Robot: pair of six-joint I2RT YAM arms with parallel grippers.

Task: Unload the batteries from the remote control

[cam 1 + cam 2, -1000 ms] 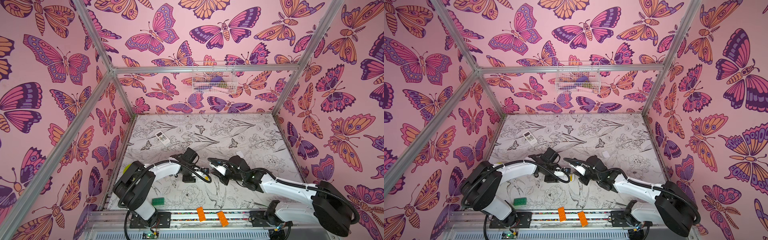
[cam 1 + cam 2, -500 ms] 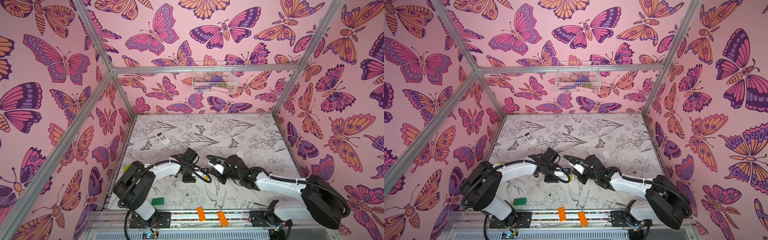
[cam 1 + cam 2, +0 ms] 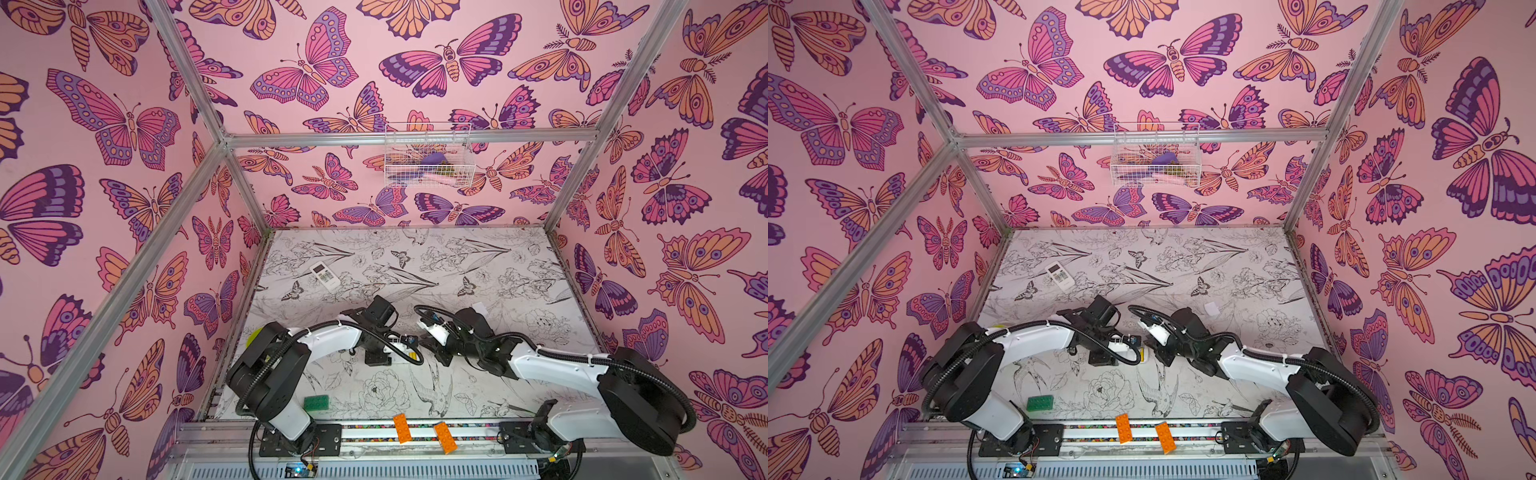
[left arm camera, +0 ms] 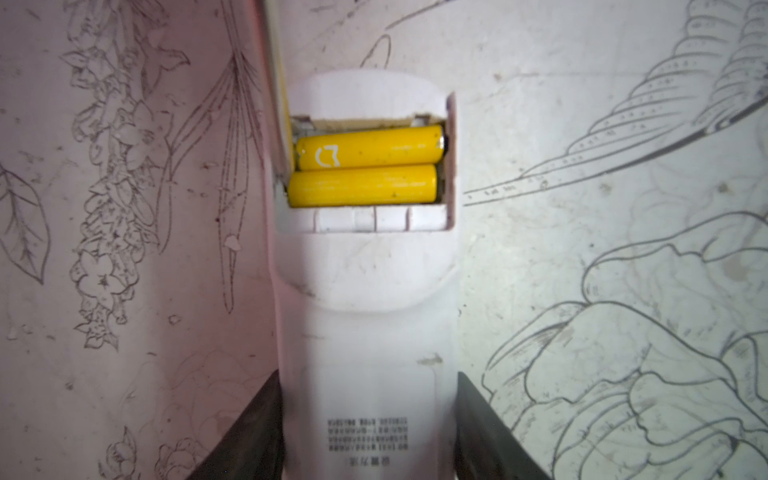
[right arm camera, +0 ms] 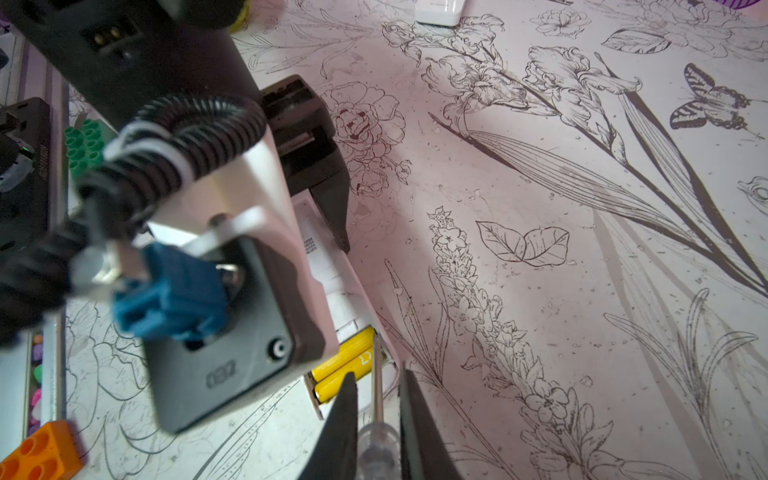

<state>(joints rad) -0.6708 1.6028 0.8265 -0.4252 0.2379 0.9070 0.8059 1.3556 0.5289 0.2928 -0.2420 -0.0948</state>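
In both top views the right arm has shifted only a little since a second ago, and the right gripper (image 3: 436, 355) still sits just beside the left gripper (image 3: 376, 357) at the low centre of the frame; the left arm has not shifted. We read that as the prying tool at its work.

In the left wrist view the left fingers (image 4: 257, 428) grasp the white plastic remote control (image 4: 365, 316) by its long edges, back up on the flower-printed counter (image 4: 602, 124). Its compartment stands uncovered, and the two yellow cylindrical batteries (image 4: 365, 166) lie side by side inside, at upper centre.

In the right wrist view the right fingers (image 5: 340, 415) are clenched on the clear-handled thin metal screwdriver (image 5: 376, 451), its tip at the batteries' end, low centre. Neither is out yet.
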